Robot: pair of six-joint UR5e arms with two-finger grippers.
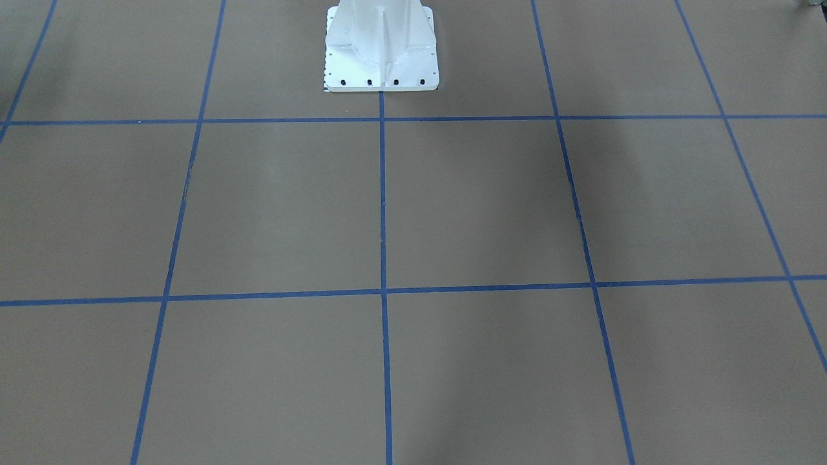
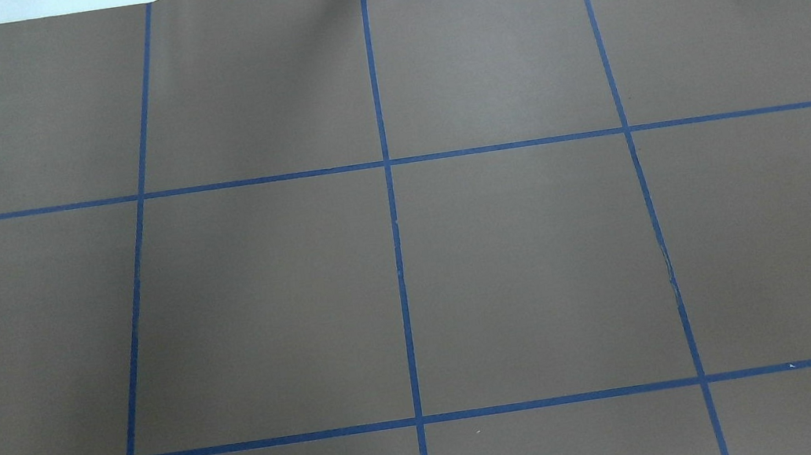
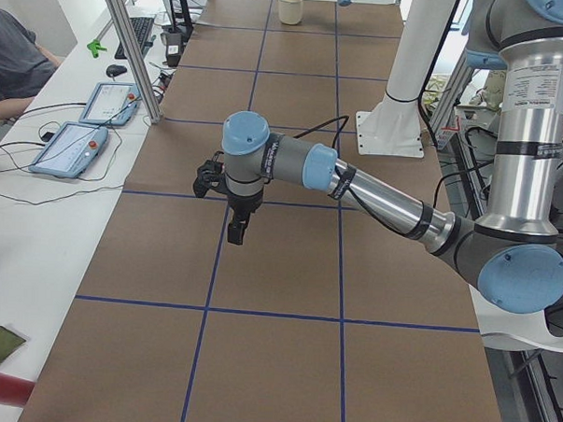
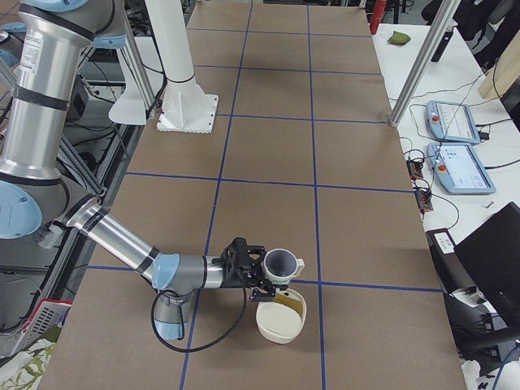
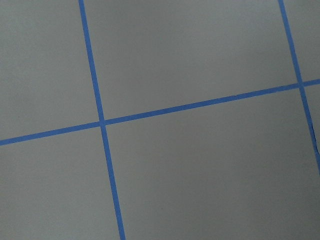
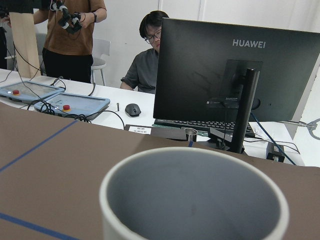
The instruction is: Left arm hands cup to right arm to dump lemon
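Brown table (image 4: 268,146), cup (image 4: 282,262) near right end

Place: a robotics lab.
Bench: table (image 2: 265,303) papered brown, gridded with blue tape (image 2: 399,260).
Machines: left arm (image 3: 385,197), right arm (image 4: 118,236), white pedestal (image 1: 381,51) bolted down.
Desk side: teach pendants (image 4: 460,166), monitor (image 6: 235,65), seated person (image 6: 145,67).

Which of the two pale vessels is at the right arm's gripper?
The cup, grey inside with a squarish handle, at the right gripper. The wider cream bin stands on the table beside it, handleless.
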